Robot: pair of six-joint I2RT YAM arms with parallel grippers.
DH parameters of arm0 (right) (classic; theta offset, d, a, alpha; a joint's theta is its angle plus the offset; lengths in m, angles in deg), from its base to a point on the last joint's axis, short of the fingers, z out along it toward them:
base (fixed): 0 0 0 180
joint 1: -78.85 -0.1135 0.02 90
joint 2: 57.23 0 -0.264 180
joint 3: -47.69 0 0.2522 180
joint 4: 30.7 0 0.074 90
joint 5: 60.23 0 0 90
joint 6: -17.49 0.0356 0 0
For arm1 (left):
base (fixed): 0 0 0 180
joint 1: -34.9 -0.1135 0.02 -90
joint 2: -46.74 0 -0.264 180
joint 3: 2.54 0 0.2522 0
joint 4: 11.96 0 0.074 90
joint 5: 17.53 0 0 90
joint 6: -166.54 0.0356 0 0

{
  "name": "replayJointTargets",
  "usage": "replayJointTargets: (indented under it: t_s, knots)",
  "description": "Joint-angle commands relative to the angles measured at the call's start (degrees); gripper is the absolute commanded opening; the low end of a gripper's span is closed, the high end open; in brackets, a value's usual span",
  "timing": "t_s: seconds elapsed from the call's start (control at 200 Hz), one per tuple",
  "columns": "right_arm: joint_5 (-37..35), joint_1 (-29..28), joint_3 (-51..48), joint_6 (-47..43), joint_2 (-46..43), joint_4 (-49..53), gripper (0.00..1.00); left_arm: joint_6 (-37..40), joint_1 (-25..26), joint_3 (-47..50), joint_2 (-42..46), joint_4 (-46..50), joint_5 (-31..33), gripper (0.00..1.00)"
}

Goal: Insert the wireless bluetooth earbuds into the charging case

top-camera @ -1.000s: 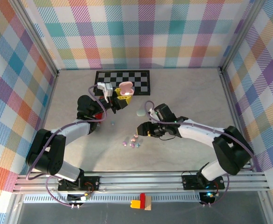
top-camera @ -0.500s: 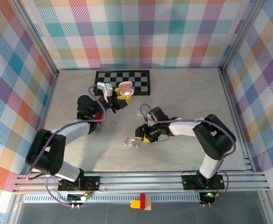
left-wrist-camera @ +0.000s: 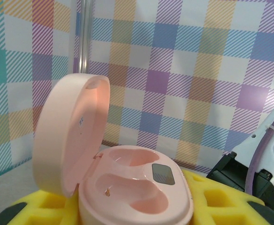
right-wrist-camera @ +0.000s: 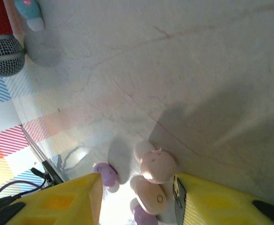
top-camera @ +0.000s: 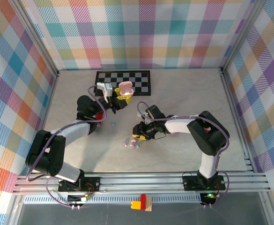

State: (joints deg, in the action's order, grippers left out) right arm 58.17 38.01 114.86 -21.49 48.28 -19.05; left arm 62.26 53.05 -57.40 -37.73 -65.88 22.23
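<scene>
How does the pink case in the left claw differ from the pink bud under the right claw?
The pink case is far bigger than the pink bud. The case is gripped in the left claw; the bud lies on the table between the spread fingers of the right claw. The case stands open, lid up, hollows empty; the bud is one closed piece. Both are smooth, rounded, pale pink.
</scene>
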Motion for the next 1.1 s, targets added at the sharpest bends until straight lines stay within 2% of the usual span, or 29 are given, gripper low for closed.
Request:
replayJointTargets:
  t_s: [0.0,0.435,0.59,0.935,1.095]
  knots:
    - [-2.35,-0.33,2.10,-0.68,1.01,1.25,0.42,0.64,-0.66,-0.29,1.66,-2.30,-0.21,0.38]
    - [-3.63,-0.71,1.92,-0.63,0.31,3.02,0.41,0.66,-0.93,0.12,2.13,-2.19,-0.30,0.38]
    - [-2.34,-0.73,3.73,-0.49,2.98,4.69,0.39,0.33,-0.93,0.16,1.72,-2.99,-0.30,0.37]
    - [-3.34,-0.82,6.08,-0.16,5.84,7.92,0.19,1.19,-1.01,0.32,2.69,-1.66,-0.48,0.37]
    - [-6.52,-0.82,6.33,-2.55,3.67,9.77,0.17,1.92,-0.97,0.23,2.46,-0.78,-0.47,0.37]
